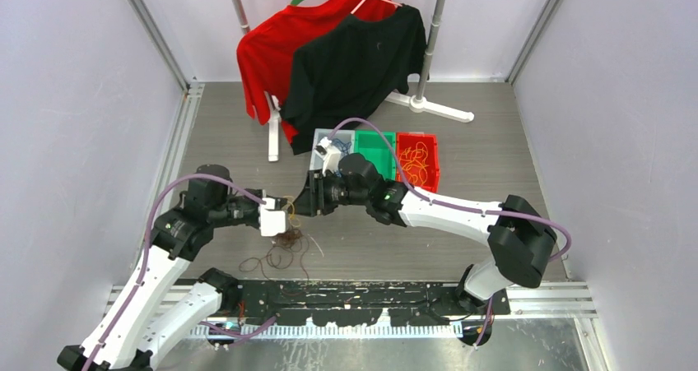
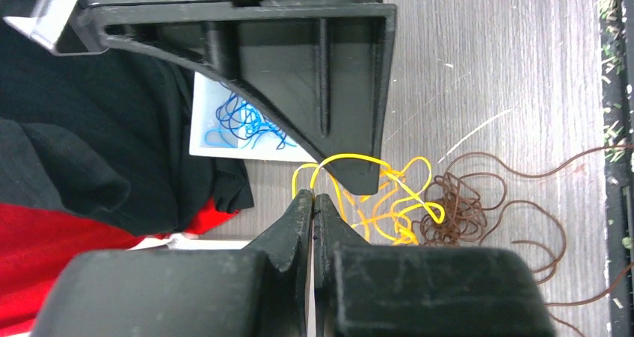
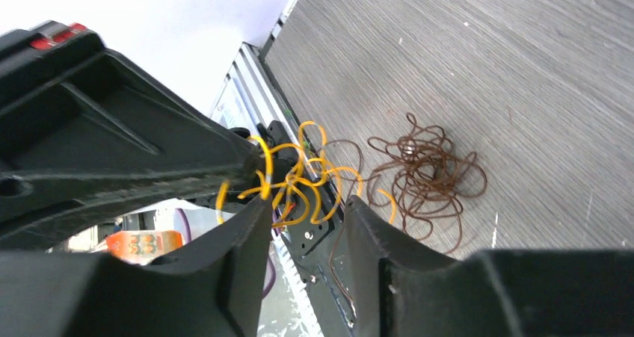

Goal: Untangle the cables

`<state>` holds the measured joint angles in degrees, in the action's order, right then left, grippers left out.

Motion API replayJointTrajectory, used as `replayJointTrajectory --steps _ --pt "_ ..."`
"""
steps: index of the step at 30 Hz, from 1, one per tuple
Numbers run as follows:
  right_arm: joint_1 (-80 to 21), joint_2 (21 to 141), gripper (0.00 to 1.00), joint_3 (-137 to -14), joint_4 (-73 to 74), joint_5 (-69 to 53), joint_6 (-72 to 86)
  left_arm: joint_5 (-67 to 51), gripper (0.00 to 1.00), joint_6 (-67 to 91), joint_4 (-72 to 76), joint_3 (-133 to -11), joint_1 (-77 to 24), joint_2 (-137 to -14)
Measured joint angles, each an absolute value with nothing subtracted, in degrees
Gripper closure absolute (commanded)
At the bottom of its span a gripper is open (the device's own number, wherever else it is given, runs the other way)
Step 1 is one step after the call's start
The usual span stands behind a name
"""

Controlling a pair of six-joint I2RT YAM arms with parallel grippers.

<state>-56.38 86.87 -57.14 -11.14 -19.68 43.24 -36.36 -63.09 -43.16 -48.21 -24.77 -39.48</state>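
- I see my left gripper (image 2: 312, 202) pressed closed, yellow cable (image 2: 389, 210) looping at its tips; whether it is pinched, I cannot tell.
- Right gripper (image 3: 308, 210) partly spread, that cable just beyond its gap.
- One yellow, one brown cable (image 2: 456, 206), one blue cable (image 2: 243, 124).

The worktop (image 1: 510, 165) is a grey, wood-grained board filling the middle of the overhead frame, and the left wrist view shows fine pale scratches on it. A loose tangle of brown cable (image 1: 284, 252) lies on it left of centre in the lower half, with strands trailing toward the black strip (image 1: 411, 293) along the bottom edge. At upper centre three bins sit side by side in a row: a pale bin (image 2: 203, 139), a green bin (image 1: 374, 150) and a red bin (image 1: 418, 161). Behind them, white rack feet (image 1: 440, 109) rest on the board.
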Motion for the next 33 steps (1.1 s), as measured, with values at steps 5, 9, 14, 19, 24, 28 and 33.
replayJointTrajectory --steps 5,9,14,19,24,28,33 --pt "-56.38 85.62 0.45 -54.61 -10.87 -17.08 43.13 -35.97 1.00 -57.60 -43.03 -49.87 -24.80 -39.64" --pt "-56.12 82.17 0.44 -52.31 -10.94 -14.83 42.11 -35.75 1.00 -52.47 -42.70 -53.01 -24.80 -40.64" --pt "-55.75 77.30 0.48 -49.45 -12.10 -13.32 40.93 -35.46 1.00 -45.63 -40.45 -55.86 -24.80 -41.91" --pt "-55.07 75.57 0.39 -49.23 -10.90 -12.53 39.64 -34.57 1.00 -41.01 -39.20 -57.54 -24.80 -43.27" --pt "-54.30 69.73 0.26 -48.38 -5.87 -10.61 36.14 -33.15 1.00 -39.55 -39.20 -57.63 -24.80 -43.44" --pt "-54.11 64.75 0.16 -48.77 -4.56 -10.76 32.14 -32.34 1.00 -38.98 -39.20 -57.63 -24.80 -43.64" --pt "-54.17 65.76 0.15 -50.39 -6.87 -13.13 28.49 -32.27 1.00 -36.97 -39.22 -57.87 -24.80 -44.71"
